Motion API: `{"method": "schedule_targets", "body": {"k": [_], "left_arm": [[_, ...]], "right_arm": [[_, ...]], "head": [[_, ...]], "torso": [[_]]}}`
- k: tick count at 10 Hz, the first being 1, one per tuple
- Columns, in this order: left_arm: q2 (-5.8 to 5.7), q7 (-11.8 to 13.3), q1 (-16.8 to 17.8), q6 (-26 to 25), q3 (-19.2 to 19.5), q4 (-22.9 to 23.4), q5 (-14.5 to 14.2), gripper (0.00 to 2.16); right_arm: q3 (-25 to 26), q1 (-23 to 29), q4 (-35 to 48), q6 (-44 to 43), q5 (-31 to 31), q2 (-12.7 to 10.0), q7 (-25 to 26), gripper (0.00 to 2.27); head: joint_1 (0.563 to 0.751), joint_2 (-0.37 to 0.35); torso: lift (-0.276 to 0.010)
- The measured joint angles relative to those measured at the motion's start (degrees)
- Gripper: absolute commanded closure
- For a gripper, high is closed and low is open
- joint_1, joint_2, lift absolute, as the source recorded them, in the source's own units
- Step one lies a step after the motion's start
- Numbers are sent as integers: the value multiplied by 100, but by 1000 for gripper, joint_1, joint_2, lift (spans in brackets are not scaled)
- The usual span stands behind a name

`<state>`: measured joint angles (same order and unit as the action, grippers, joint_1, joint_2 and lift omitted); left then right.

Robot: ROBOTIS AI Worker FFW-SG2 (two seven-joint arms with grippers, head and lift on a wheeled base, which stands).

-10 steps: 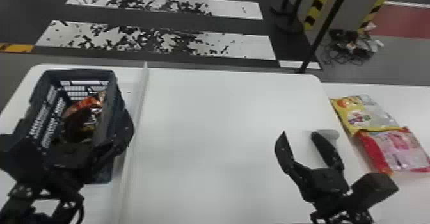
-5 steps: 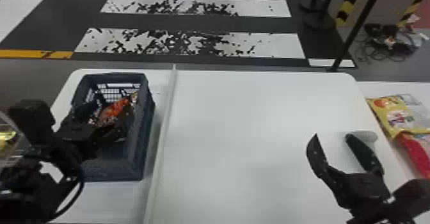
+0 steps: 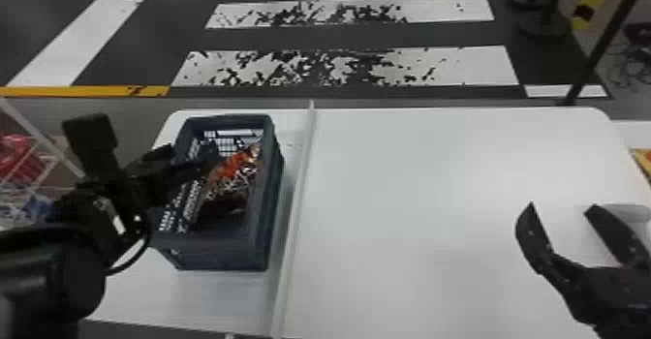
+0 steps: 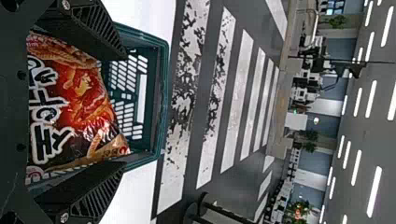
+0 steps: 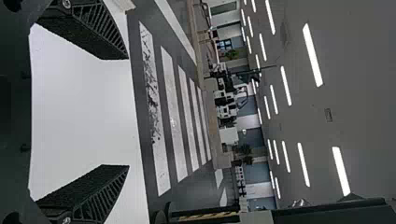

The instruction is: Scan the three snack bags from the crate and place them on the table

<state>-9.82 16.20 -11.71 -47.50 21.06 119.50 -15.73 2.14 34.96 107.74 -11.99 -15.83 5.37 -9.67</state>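
The snack bag point(image 4: 79, 98) was inside the crate point(image 3: 273, 202), on the left part of the counter point(image 3: 411, 217). The left tool point(image 4: 123, 109) was wide near the bag, and the right tool point(image 5: 127, 112) was wide and empty. It seemed best to lower the left one carefully between the walls, close softly around the bag's middle, then lift straight above the rim.

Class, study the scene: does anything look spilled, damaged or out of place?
Yes: the white floor stripe just beyond the table looks worn, with black patches breaking its paint. Nothing looks spilled; a snack bag lies inside the crate.
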Motion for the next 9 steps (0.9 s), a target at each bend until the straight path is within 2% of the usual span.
{"method": "schedule_targets", "body": {"k": [3,6,9], "left_arm": [[-75,161,571,-801,-41,-458,68,87],[-82,200,1014,-1170,-211,-931,294,103],[-82,247,1256,-1231,-337,-1401,409,103]], "right_arm": [[-30,-55,-16,31,1,86,1,49],[-60,-109,-27,109,-22,191,9,49],[-90,-188,-88,130,-87,299,9,49]], "head": [[695,151],[695,145],[695,135]], "torso": [[-62],[-62],[-62]]}}
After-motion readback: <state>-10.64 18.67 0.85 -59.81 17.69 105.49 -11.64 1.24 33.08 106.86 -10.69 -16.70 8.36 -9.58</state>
